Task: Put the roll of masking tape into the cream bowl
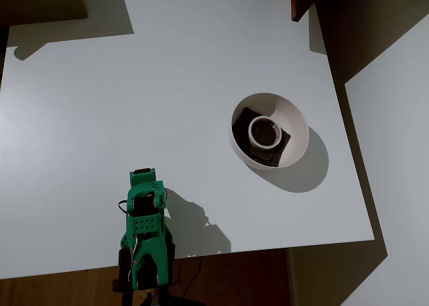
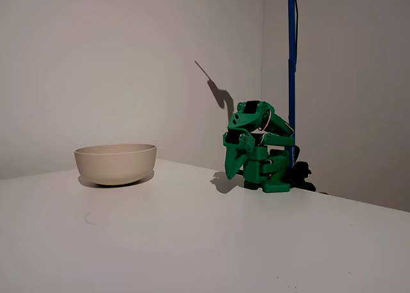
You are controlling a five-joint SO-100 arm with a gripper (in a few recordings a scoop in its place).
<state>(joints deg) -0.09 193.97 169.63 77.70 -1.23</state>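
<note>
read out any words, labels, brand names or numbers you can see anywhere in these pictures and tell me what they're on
No readable text anywhere.
The roll of masking tape, lying in the cream bowl, has a reddish mark inside its core: too small and blurred to read.
The green arm, table and walls show no lettering.

A plain white surface [image 1: 134,105] carries everything here. The cream bowl [image 1: 295,128] sits directly on it, well apart from the claw [image 2: 232,171], up and to the right of it in the overhead view and off to the left of it in the fixed view. The green arm's base [image 2: 272,177] stands at the surface's edge, the claw hanging folded just beside it.
</note>
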